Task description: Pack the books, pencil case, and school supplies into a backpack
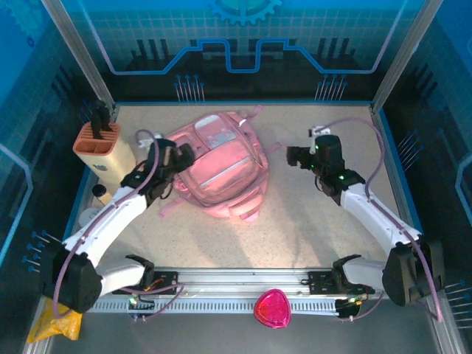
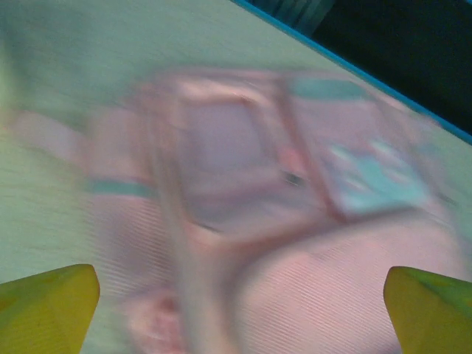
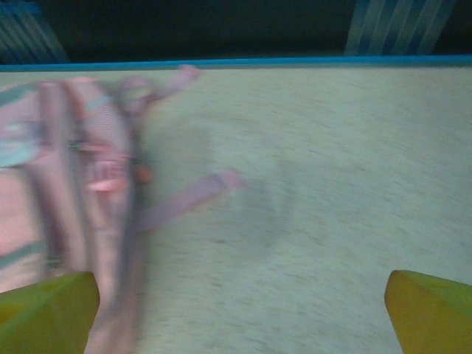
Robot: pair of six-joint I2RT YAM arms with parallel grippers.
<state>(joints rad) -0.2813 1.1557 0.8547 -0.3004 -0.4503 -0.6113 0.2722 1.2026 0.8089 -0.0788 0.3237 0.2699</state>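
Large soft pink backpack (image 1: 221, 169) lies flat. Left end effector (image 1: 183, 156) sits just beside its left flank, right end effector (image 1: 293, 156) farther off. Both spread wide, empty.

The top external camera sits high above and behind the arms. It looks down and forward over the whole tabletop (image 1: 310, 221), with the arm bases (image 1: 147, 276) along its bottom edge and the back wall (image 1: 236, 44) at the top. The left wrist camera rides close above the pink backpack (image 2: 295, 295), facing across it toward the tabletop's blue edge (image 2: 354, 70) (heavily blurred), and the left gripper (image 2: 236, 313) frames its bottom corners. The right wrist camera, past the right gripper (image 3: 236, 310), looks low across bare tabletop to the far edge, backpack at its left. All three views share the backpack.
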